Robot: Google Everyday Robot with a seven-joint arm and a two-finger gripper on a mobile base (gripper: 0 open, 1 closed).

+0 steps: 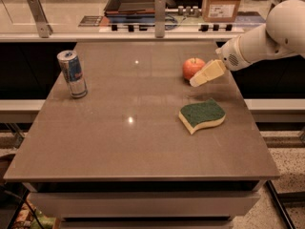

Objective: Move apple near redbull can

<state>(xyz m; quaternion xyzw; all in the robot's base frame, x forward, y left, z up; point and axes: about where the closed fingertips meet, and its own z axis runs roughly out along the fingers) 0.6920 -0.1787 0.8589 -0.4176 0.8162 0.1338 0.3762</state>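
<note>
The apple [192, 67], small, round and red-orange, sits on the brown table [128, 142] at the back right. The redbull can [72, 74], a slim silver-and-blue can, stands upright near the table's left edge, far from the apple. My gripper [206, 74], with pale cream fingers, reaches in from the right on a white arm and is right beside the apple's right side, low over the table. Its tip overlaps the apple's lower right edge in the camera view.
A green-and-yellow wavy sponge [202, 115] lies in front of the apple, toward the right edge. Behind the table runs a counter with a dark tray [136, 1], a cardboard box [222, 3] and metal posts [160, 16].
</note>
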